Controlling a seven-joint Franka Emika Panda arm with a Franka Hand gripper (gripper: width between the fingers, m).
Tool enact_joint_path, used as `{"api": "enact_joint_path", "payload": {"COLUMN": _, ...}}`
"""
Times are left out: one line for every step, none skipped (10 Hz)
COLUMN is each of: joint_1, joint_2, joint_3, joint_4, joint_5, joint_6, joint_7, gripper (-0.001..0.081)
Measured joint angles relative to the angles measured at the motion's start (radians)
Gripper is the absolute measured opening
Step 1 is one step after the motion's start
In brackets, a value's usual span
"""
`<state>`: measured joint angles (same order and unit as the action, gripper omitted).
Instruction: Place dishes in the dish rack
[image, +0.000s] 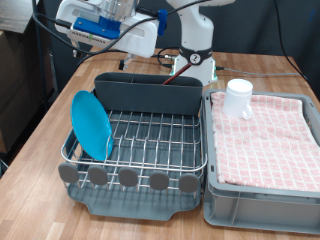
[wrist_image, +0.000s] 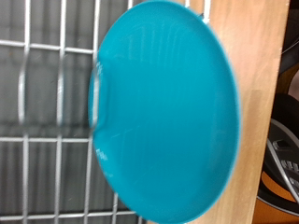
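The light-blue plate (image: 92, 124) stands on edge in the silver wire dish rack (image: 150, 140), at its end on the exterior view's left. In the wrist view the plate (wrist_image: 163, 107) fills most of the picture, with rack wires (wrist_image: 37, 140) behind it. The white mug (image: 238, 97) sits on the pink checked cloth in the grey bin (image: 262, 190), at its far corner. The gripper (image: 97, 30) hangs high above the back of the rack, apart from the plate; its fingers do not show in the wrist view. The wooden spoon stands in the rack's utensil compartment.
The rack's tall grey utensil compartment (image: 150, 92) runs along its far side and grey discs (image: 127, 178) line its near edge. The robot base (image: 195, 45) and cables stand behind. The wooden table (image: 45, 120) shows beside the rack.
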<state>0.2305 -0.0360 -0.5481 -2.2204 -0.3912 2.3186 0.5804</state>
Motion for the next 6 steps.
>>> {"api": "enact_joint_path", "payload": {"joint_1": 0.008, "joint_2": -0.011, "joint_3": 0.019, "joint_4": 0.001, "joint_5": -0.001, "joint_6": -0.04, "joint_7": 0.0, "gripper": 0.0803}}
{"api": "enact_joint_path", "payload": {"joint_1": 0.018, "joint_2": -0.028, "joint_3": 0.04, "joint_4": 0.0, "joint_5": -0.002, "joint_6": -0.078, "joint_7": 0.0, "gripper": 0.0803}}
{"api": "enact_joint_path", "payload": {"joint_1": 0.03, "joint_2": -0.048, "joint_3": 0.061, "joint_4": -0.003, "joint_5": -0.001, "joint_6": -0.103, "joint_7": -0.007, "gripper": 0.0803}}
{"api": "enact_joint_path", "payload": {"joint_1": 0.044, "joint_2": -0.069, "joint_3": 0.08, "joint_4": -0.013, "joint_5": 0.003, "joint_6": -0.123, "joint_7": -0.025, "gripper": 0.0803}}
{"api": "enact_joint_path", "payload": {"joint_1": 0.057, "joint_2": -0.091, "joint_3": 0.098, "joint_4": -0.027, "joint_5": 0.011, "joint_6": -0.138, "joint_7": -0.042, "gripper": 0.0803}}
{"api": "enact_joint_path", "payload": {"joint_1": 0.068, "joint_2": -0.115, "joint_3": 0.115, "joint_4": -0.046, "joint_5": 0.016, "joint_6": -0.146, "joint_7": -0.044, "gripper": 0.0803}}
